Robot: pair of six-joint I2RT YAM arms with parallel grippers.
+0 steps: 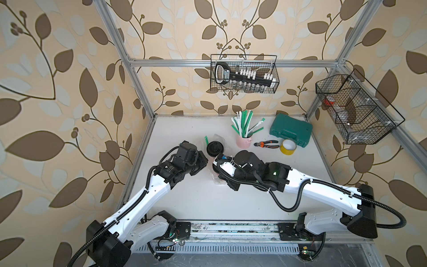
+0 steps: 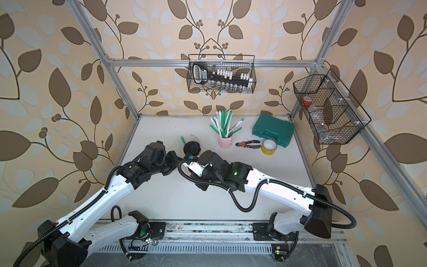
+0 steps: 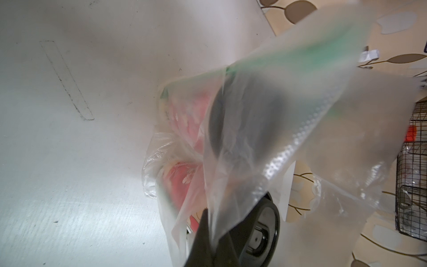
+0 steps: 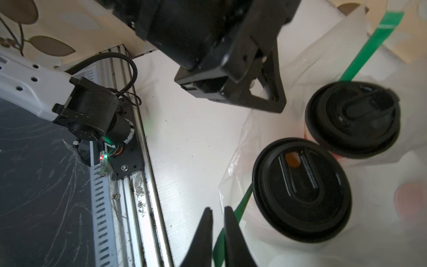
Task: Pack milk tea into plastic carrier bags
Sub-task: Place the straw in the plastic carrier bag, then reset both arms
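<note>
Two red milk tea cups with black lids [image 4: 300, 191] [image 4: 353, 118] stand side by side inside the clear plastic carrier bag [image 4: 240, 148]. In both top views only one lid [image 1: 215, 149] [image 2: 191, 148] shows, with the right wrist covering the other. My left gripper [image 3: 212, 240] is shut on the bag's upper film, and the red cups [image 3: 184, 122] show through it. My right gripper [image 4: 218, 210] hangs beside the nearer cup with a narrow gap between its fingers and nothing pinched. A green strip [image 4: 242, 208] runs just behind it.
A pink cup of green-white straws [image 1: 243, 141], pliers [image 1: 265, 143], a yellow tape roll [image 1: 288, 146] and a green case [image 1: 290, 130] lie at the back right. Wire baskets [image 1: 243, 74] [image 1: 355, 108] hang on the frame. Both arms meet mid-table.
</note>
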